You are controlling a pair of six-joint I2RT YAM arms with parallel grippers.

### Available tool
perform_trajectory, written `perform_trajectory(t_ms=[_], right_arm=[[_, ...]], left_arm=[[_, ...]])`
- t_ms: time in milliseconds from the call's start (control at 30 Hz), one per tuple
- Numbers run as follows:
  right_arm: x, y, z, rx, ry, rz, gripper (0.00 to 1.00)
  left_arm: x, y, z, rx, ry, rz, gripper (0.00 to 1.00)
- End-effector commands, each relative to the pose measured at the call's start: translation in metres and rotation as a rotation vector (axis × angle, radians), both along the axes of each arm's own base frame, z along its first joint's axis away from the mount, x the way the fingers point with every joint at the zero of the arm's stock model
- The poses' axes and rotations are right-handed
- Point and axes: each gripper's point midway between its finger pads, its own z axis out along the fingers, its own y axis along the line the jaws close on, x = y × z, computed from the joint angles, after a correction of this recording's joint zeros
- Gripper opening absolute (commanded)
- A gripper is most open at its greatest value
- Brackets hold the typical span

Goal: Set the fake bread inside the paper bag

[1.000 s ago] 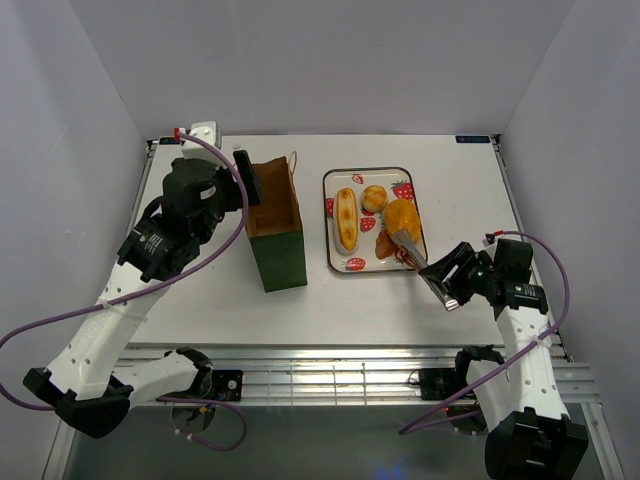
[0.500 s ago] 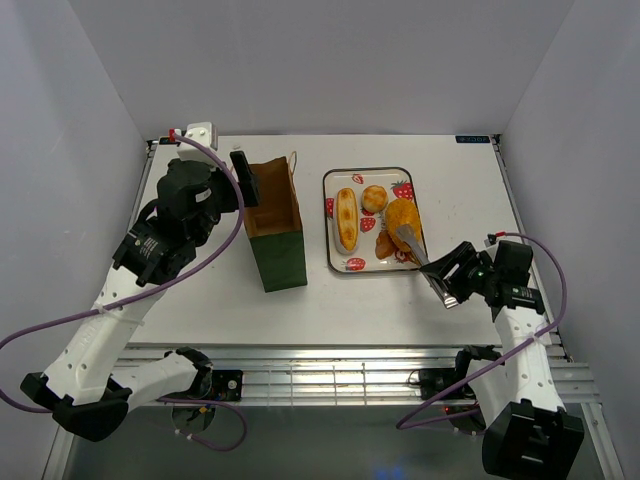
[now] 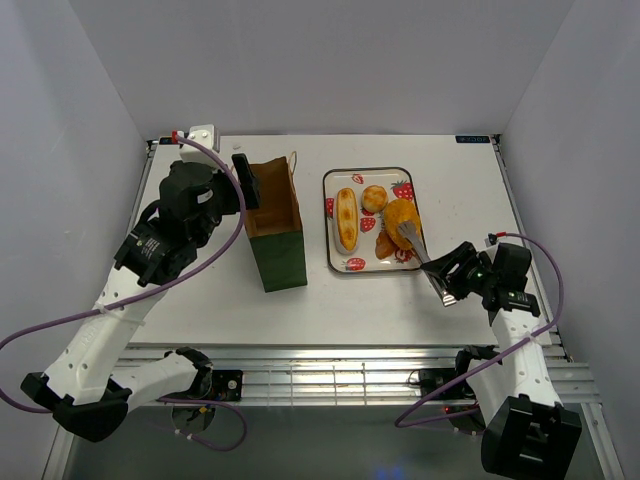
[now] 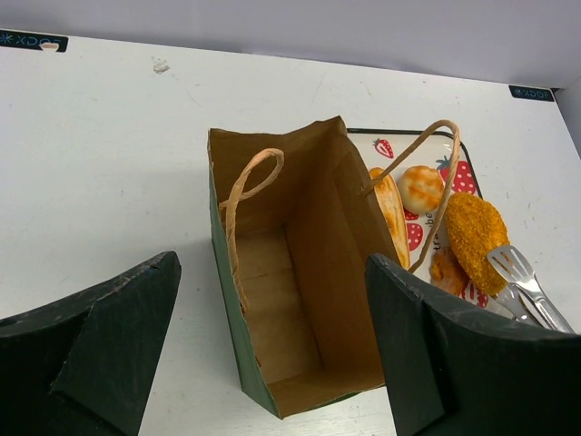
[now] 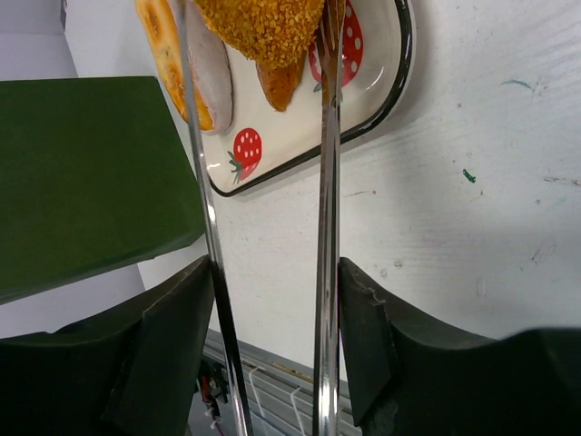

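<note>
The paper bag (image 3: 275, 235) stands upright and open, dark green outside, and its kraft inside shows empty in the left wrist view (image 4: 300, 300). My left gripper (image 3: 245, 180) is open and hovers above the bag's far left rim (image 4: 272, 263). On the strawberry tray (image 3: 352, 172) lie the long roll (image 3: 346, 220), the small round bun (image 3: 374, 197), the large oval bun (image 3: 400, 215) and the small dark-brown piece (image 3: 385, 247). My right gripper (image 3: 455, 280) is shut on metal tongs (image 3: 415, 245). The tongs' arms (image 5: 327, 182) straddle the oval bun (image 5: 259, 27).
The tray sits right of the bag with a narrow gap between them. The bag's two tan loop handles (image 4: 245, 186) stand up over its opening. The table's front edge and metal rails (image 3: 330, 375) lie just below my right gripper.
My right gripper has shifted the tongs only slightly, their tips still at the large oval bun. My left gripper has shifted only slightly by the bag.
</note>
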Motion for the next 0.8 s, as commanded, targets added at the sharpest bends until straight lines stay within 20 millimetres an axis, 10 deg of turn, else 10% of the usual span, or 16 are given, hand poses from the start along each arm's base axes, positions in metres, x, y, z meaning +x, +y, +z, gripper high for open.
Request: perform_trajectory(t_ms=[0, 267, 767], right_arm=[[0.015, 0.0, 0.018, 0.008, -0.109, 0.012, 0.58], [0.018, -0.002, 0.021, 0.006, -0.117, 0.001, 0.3], [0.023, 0.002, 0.049, 0.019, -0.179, 0.031, 0.1]], left_arm=[[-0.006, 0.005, 0.002, -0.011, -0.007, 0.007, 0.93], [-0.007, 0.006, -0.003, -0.015, 0.003, 0.012, 0.93], [-0.007, 0.006, -0.006, -0.022, 0.009, 0.018, 0.93]])
